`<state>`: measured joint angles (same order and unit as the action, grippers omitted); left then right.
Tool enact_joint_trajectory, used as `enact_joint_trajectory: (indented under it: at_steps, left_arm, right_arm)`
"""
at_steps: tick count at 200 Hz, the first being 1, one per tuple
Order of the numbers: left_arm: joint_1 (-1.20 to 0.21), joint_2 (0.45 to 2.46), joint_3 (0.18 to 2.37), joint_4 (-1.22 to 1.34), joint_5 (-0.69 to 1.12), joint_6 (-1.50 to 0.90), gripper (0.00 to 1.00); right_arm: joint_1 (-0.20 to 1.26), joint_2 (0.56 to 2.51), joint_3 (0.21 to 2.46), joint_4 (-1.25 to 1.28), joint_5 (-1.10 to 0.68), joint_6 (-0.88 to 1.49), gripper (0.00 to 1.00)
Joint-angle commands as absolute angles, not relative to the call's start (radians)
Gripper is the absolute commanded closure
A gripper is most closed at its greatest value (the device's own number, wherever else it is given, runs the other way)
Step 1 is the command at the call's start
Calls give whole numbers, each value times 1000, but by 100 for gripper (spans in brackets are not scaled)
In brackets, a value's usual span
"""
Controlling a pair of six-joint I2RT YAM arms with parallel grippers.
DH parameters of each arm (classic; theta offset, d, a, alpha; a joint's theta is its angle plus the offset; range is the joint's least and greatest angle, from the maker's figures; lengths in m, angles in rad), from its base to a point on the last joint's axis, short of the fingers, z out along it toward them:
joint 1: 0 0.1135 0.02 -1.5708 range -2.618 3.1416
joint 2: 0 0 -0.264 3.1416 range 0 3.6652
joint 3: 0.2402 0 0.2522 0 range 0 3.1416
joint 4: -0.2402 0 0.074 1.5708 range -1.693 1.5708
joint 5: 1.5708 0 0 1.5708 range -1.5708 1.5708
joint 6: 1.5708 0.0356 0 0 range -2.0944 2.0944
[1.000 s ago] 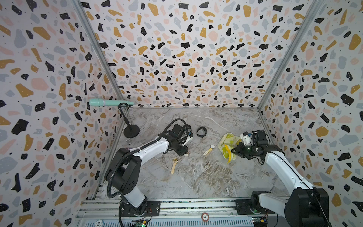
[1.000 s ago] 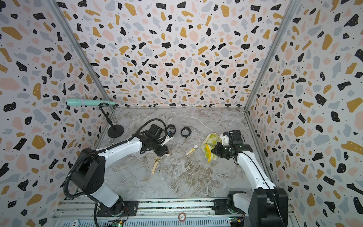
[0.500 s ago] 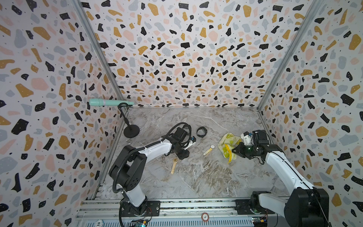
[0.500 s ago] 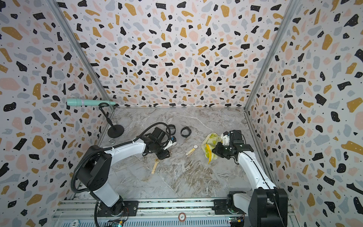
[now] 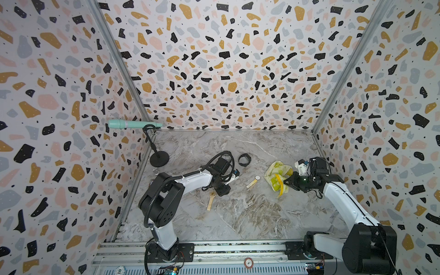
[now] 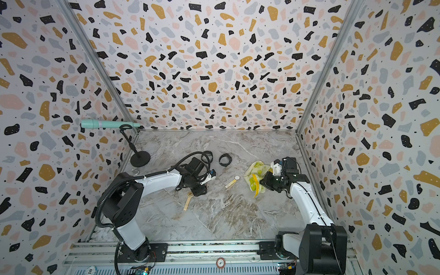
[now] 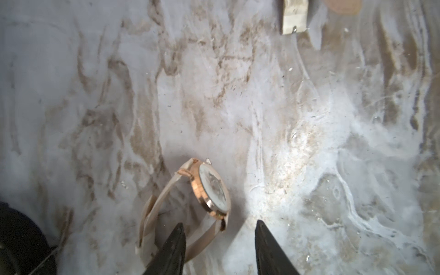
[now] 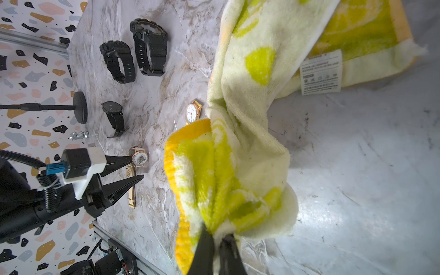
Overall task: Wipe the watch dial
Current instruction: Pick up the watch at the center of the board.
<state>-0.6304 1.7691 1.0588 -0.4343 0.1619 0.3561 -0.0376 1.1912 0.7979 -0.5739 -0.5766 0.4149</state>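
A rose-gold watch with a beige strap lies tilted on its side on the marble floor, its pale dial showing. My left gripper stands open just over it, one finger above the strap, nothing clamped. In both top views that gripper sits beside the watch. My right gripper is shut on a bunched yellow-green towel, held low at the right. A second gold watch with a white dial lies between the arms.
Three black watches lie toward the back. A black stand carrying a teal microphone is in the back left corner, with a small metal piece near it. Patterned walls close in three sides.
My left gripper has moved toward the front and down onto the beige-strap watch, its jaws narrowing slightly. The right arm has moved a little to the right, drawing the towel's orange edge with it.
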Motion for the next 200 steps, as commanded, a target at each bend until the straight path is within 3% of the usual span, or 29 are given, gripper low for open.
enact_joint_trajectory:
  at_steps: [1,95,172,200]
  left_arm:
    - [-634,1773,1071,-423,141,371,54]
    - [-640,1820,1084,-417,176,377,59]
    - [-658,1848,1097,-433,193,379,79]
    - [-667,1836,1099,-458,193,357,81]
  right_arm:
    - [-48,1191,836,-592,-602,391,100]
    - [-76,1199,839,-595,-616,382,100]
    - [-110,1165,833,-621,-624,370,100]
    - [-121,1152,818,-620,-633,368,100]
